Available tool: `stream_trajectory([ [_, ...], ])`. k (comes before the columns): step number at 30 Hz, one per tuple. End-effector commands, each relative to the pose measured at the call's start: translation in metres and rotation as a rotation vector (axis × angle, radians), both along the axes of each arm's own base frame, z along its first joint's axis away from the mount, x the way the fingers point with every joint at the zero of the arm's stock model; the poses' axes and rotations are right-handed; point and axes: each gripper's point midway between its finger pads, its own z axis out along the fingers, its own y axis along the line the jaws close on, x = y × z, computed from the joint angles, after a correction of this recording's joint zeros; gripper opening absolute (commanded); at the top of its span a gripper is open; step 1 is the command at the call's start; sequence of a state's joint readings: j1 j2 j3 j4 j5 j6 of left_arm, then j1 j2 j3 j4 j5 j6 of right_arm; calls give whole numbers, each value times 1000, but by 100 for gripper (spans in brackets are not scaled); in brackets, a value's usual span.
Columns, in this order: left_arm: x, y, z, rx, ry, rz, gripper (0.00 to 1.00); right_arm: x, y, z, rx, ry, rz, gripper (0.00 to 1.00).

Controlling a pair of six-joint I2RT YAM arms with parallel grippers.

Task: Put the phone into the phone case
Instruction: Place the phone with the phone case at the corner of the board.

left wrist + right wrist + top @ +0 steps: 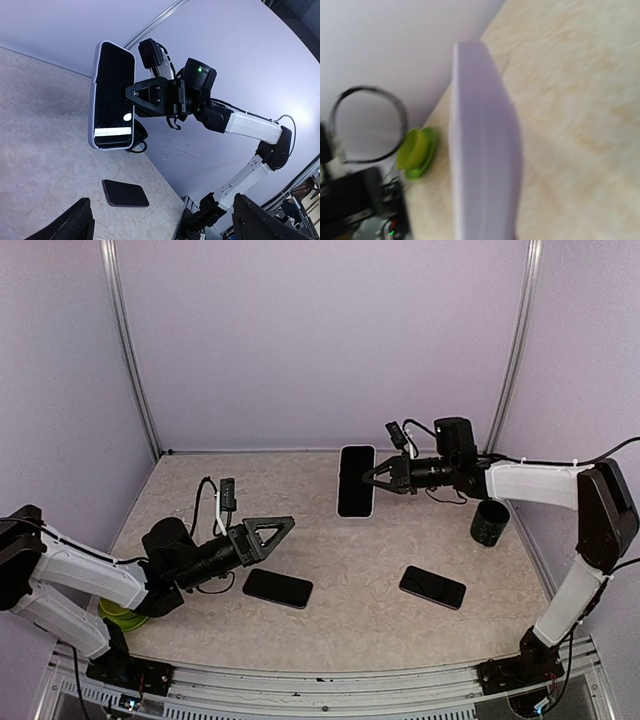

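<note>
My left gripper [272, 539] hangs spread wide and empty. My right gripper [370, 478] is pinched on one long edge of the case [485, 150], holding it upright over the far side of the table [350, 550]. A phone [355, 480] looks seated in it. It's stiff, light and glassy-slick, so I'd grip across the rims, never the screen. Two other phones [277, 587] lie flat.

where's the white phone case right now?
Top view: the white phone case is at the far middle of the table, clamped in the right gripper, left of the black cup.
</note>
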State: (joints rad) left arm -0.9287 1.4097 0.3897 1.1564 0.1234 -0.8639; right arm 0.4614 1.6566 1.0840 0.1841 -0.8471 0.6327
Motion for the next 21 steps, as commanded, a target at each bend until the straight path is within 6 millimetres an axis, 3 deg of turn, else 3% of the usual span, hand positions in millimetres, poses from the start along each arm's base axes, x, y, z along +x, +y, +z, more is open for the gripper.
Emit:
stream_trajectory([
  [1, 3, 15, -14, 111, -12, 71, 94, 32, -12, -13, -128, 1, -48, 0],
  [14, 1, 62, -19, 174, 16, 222, 99, 119, -46, -48, -271, 69, -127, 0],
  [21, -2, 74, -19, 190, 12, 251, 99, 141, -58, -75, -269, 122, -104, 0],
])
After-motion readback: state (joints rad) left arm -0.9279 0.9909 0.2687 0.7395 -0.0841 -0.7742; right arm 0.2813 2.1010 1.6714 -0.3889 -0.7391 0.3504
